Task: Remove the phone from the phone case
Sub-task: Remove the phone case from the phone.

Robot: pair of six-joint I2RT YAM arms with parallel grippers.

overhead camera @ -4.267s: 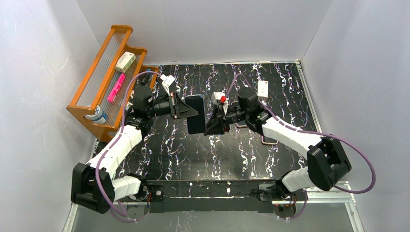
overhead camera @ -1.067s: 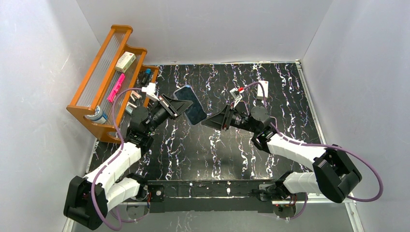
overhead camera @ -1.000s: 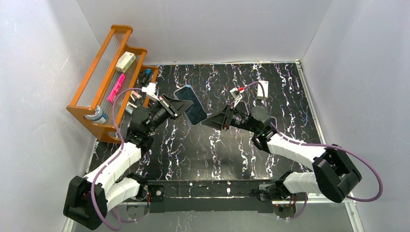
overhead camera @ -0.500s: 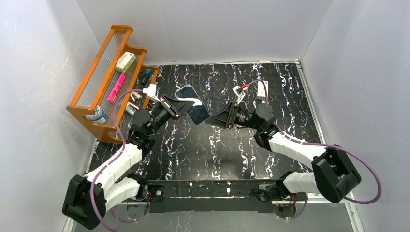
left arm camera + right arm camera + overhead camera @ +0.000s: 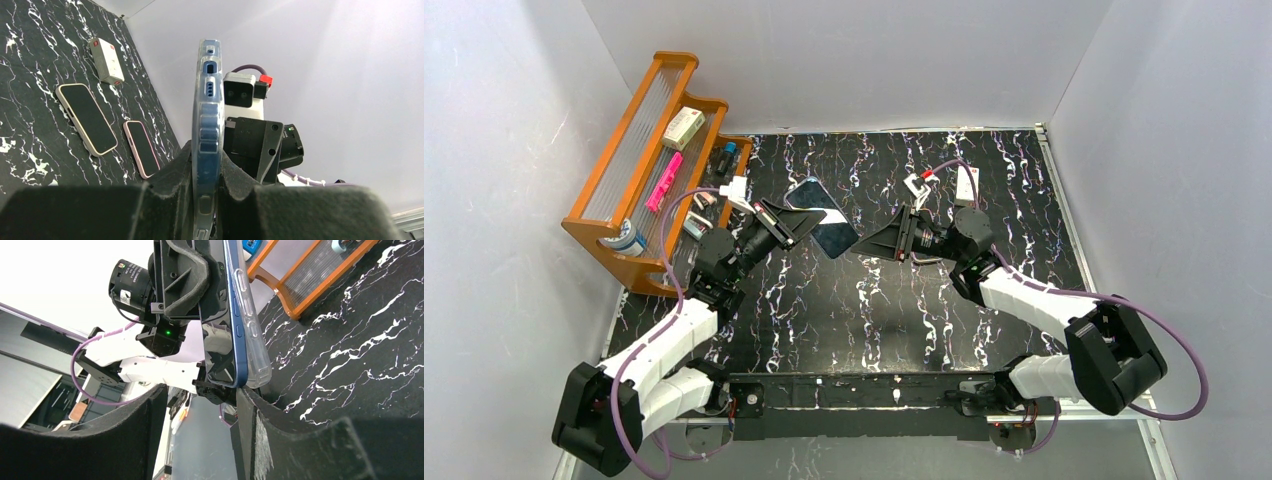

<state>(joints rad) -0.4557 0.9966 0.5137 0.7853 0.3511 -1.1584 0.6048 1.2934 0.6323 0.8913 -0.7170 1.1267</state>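
A blue phone (image 5: 824, 228) in a clear case is held in the air over the middle of the table, with my left gripper (image 5: 799, 222) shut on it. The left wrist view shows the case (image 5: 207, 125) edge-on between the left gripper's (image 5: 207, 160) pads. My right gripper (image 5: 864, 245) faces it from the right and stands open. In the right wrist view the right gripper's (image 5: 200, 390) right-hand fingertip (image 5: 242, 395) touches the lower corner, where the clear case (image 5: 252, 340) bulges a little off the phone's blue edge (image 5: 235, 330).
An orange wooden rack (image 5: 639, 170) with small items stands at the back left. A white box (image 5: 969, 185) lies at the back right. Two other phones (image 5: 86, 119) (image 5: 141, 148) and the white box (image 5: 106, 61) lie on the black marbled table under the right arm.
The right gripper has moved up and back until its fingertip meets the phone's corner. The left gripper has shifted the phone slightly and keeps hold of it.
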